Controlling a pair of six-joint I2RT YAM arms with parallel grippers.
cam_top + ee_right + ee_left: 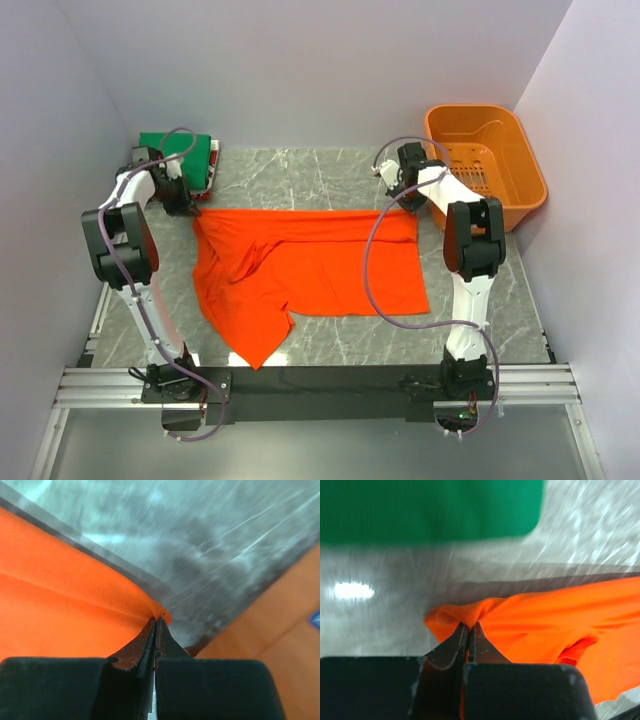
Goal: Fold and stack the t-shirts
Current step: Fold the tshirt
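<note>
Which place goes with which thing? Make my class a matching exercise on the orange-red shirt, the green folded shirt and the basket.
Things:
1. orange-red shirt
2. green folded shirt
3. basket

Places:
A. far right corner
B. far left corner
C. spread out in the middle

Pairs: 1-C; 2-B; 3-A

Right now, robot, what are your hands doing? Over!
Left gripper shut on orange shirt, far left corner. Right gripper shut on far right corner. Shirt rumpled, fold not done. Green folded shirt close behind left gripper.
</note>
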